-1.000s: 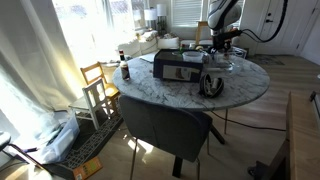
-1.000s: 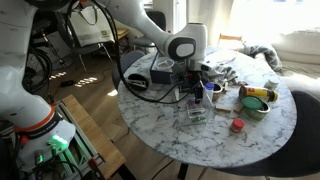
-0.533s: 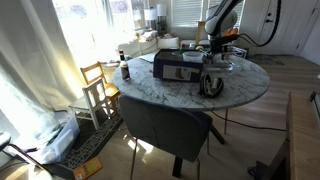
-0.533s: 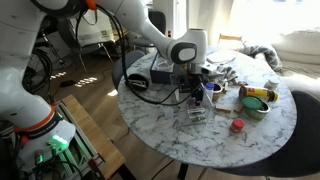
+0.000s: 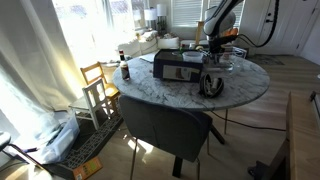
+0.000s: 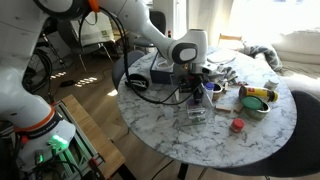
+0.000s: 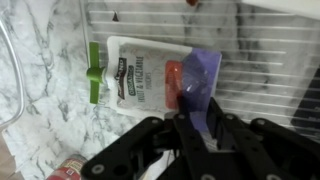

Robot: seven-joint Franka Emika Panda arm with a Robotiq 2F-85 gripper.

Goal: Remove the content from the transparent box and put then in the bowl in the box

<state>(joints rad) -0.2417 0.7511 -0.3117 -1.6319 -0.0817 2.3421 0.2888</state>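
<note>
In the wrist view the transparent box (image 7: 262, 48) shows its ribbed clear floor on the marble table. Inside it lies a white pouch (image 7: 135, 72) with a green cap (image 7: 95, 72) and a purple lower end. My gripper (image 7: 197, 105) reaches down into the box, its fingers shut on the purple lower end of the pouch. In an exterior view the gripper (image 6: 192, 93) hangs over the clear box (image 6: 195, 110) near the table's middle. The dark grey box (image 5: 180, 68) stands further back on the table. I can make out the bowl in it.
A black-and-yellow round object (image 5: 212, 85) sits close to the gripper. A round dish and a small red thing (image 6: 237, 125) lie on the marble table (image 6: 160, 125). A chair (image 5: 165, 125) stands at the table's edge.
The arm has come down a little into the clear box, and the fingers have drawn together from wide open onto the purple end of the pouch.
</note>
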